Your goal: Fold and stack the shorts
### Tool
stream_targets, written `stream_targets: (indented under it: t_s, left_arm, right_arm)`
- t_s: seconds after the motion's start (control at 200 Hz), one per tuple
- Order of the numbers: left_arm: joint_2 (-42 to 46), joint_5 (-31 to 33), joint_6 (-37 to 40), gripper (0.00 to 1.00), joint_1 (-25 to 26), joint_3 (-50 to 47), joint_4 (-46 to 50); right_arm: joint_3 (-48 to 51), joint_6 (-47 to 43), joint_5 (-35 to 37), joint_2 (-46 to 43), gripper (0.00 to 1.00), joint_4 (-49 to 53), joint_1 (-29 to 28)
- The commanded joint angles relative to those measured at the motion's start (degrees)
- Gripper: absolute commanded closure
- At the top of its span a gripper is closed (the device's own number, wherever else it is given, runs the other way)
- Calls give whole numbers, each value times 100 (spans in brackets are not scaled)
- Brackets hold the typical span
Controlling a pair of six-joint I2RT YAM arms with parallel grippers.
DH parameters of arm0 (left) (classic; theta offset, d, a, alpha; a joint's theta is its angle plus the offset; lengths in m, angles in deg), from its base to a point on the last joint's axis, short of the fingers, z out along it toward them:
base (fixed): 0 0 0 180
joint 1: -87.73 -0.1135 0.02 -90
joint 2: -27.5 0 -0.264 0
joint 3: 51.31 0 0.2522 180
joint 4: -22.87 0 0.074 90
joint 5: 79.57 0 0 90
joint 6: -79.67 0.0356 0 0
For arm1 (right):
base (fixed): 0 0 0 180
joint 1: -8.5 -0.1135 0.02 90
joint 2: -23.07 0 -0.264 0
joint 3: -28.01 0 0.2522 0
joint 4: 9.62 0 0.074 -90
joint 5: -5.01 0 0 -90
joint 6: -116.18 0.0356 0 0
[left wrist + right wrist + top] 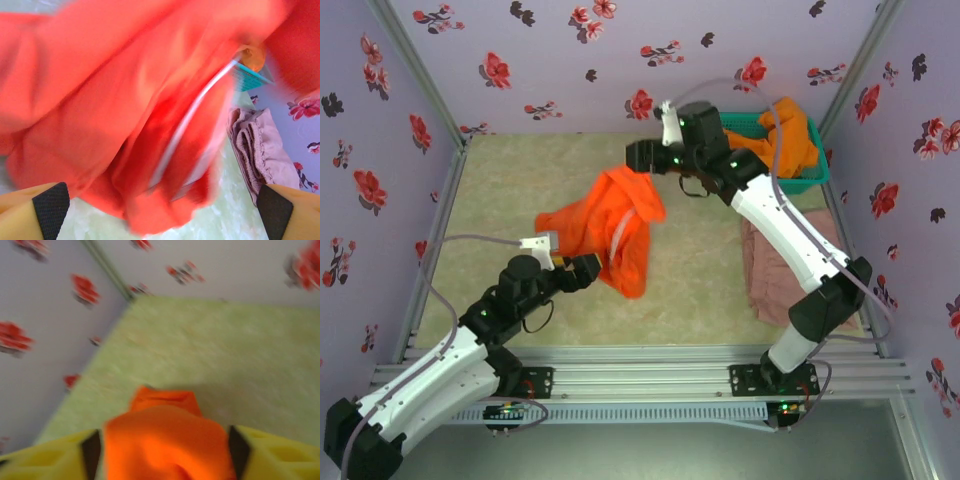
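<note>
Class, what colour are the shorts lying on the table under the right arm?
The shorts are dusty pink-beige, clearest in the top external view.

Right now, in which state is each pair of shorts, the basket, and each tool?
middle orange shorts: unfolded, bunched, between the two tools.
other orange shorts: crumpled, draped over the basket rim.
pink shorts: folded, lying on the table.
basket: upright.
left tool: open.
right tool: open, orange cloth between its fingers.

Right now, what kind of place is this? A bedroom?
Probably not a bedroom: it looks like a small robot test booth. Flowered walls on a metal frame box in a table, and two robot arms are bolted to its near rail.
</note>
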Motion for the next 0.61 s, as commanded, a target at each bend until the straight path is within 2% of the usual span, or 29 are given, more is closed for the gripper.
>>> stream_targets:
  t_s: [0.0, 0.09, 0.285, 0.6]
  left_arm:
    - [21, 242, -114, 1, -47, -23, -19]
    - [-107, 273, -112, 0, -45, 97, 58]
    - [-543, 244, -373, 1, -169, 341, 258]
    - [-1567, -758, -412, 2, -628, 632, 440]
  right_arm:
    - [385, -49, 747, -391, 19, -26, 402]
    - [658, -262, 872, -488, 18, 306, 419]
    - [1909, -466, 1048, -967, 18, 206, 71]
    - [3632, -181, 2126, -1464, 17, 244, 136]
